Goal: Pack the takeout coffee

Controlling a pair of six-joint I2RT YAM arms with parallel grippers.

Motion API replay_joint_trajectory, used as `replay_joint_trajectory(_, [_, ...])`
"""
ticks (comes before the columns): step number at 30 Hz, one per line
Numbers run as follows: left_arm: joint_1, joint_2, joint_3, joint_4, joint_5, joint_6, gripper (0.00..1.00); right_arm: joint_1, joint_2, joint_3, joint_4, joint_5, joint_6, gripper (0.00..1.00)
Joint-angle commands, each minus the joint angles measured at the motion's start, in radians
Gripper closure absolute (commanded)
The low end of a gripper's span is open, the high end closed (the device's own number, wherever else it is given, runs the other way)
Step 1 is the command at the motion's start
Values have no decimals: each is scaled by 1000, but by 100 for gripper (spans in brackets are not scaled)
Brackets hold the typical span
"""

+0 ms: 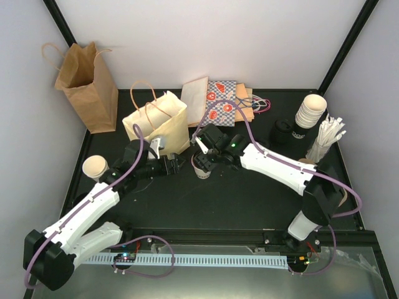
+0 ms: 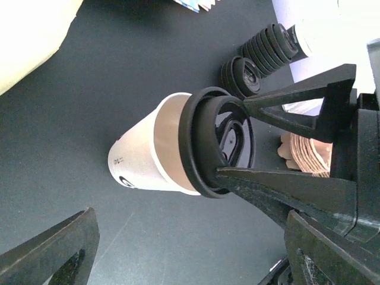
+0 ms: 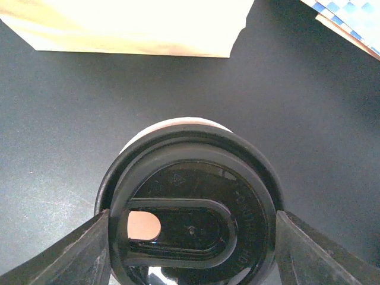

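1 white paper cup [image 2: 139,160] upright on the worktop [image 1: 218,199]; its black lid [image 3: 190,208], perhaps half-seated, is clamped by the right fingers [image 3: 71,255] from above. The left fingers [image 2: 53,255] gape beside it, holding nothing.

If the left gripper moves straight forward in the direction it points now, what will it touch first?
Most likely the white paper cup, standing straight ahead of the open left gripper, with the right gripper pinching the black lid on it. Nothing else seems to lie between, though depth is unclear.
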State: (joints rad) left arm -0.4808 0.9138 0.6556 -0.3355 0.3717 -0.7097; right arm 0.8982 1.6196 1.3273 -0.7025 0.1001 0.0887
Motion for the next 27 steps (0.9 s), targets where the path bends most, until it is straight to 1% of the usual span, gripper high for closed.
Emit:
replay_joint_trajectory(1, [7,7,-12,52,21,-1,14,14,26,41,22,42,-24,31])
replay_joint_trajectory(7, [8,18,-29,80,25,-12,18,21,67,71,6,78,-35,31])
replay_joint_trajectory(14, [9,39,-30,98,30,-3,23,21,93,84,6,74,-45,31])
replay_joint_trajectory(18, [11,42,-25,96,29,1,24,21,101,97,-14,88,-45,31])
replay_joint_trajectory(27, [11,45,-24,96,25,8,25,28,56,133,-43,93,-55,31])
